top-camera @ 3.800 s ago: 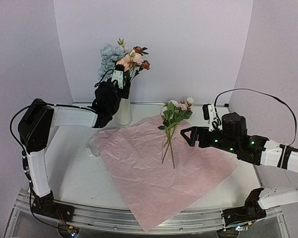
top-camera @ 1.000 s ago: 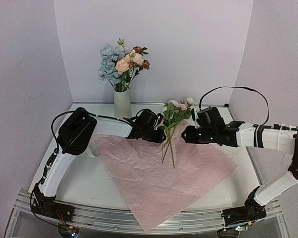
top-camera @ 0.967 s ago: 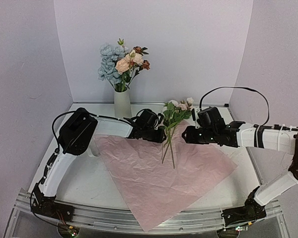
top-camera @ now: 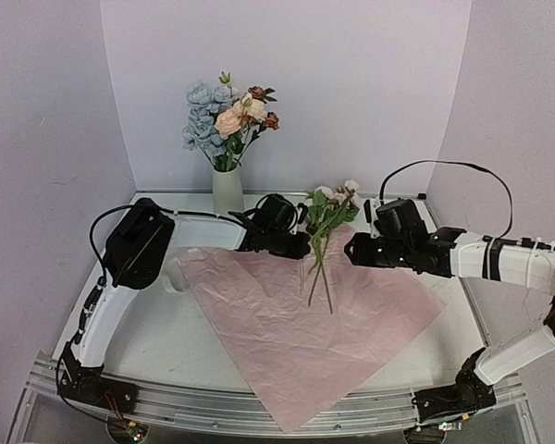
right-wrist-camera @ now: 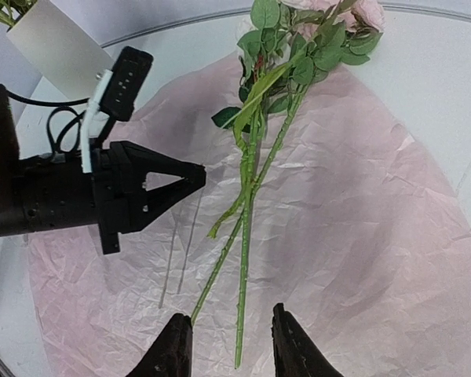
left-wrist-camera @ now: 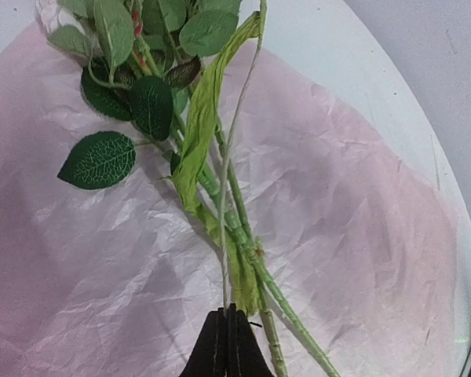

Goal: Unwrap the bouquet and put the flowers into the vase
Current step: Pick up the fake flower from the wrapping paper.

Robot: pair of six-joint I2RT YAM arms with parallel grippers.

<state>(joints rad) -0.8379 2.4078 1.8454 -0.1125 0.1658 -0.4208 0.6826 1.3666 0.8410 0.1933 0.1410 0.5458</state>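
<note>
A white table [top-camera: 139, 324] is standing between plain lilac walls [top-camera: 351, 92], with a metal rail [top-camera: 213, 404] running along its near edge. Crinkled pink paper [top-camera: 287, 356] is lying spread on it, with the flowers [top-camera: 326, 217] resting on it. The vase [top-camera: 227, 192] is standing back left, holding blooms [top-camera: 224, 116]. The left gripper [left-wrist-camera: 226, 312] is pinching fully together at a thin pale strand, and a grip cannot be told. The right gripper [right-wrist-camera: 231, 314] is hovering part-open, holding nothing.

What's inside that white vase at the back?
A bunch of flowers stands in the vase: pale blue blooms, a peach rose, small rust-coloured ones and green leaves. Their lower stems, and anything else inside, are hidden by the vase's solid wall.
</note>
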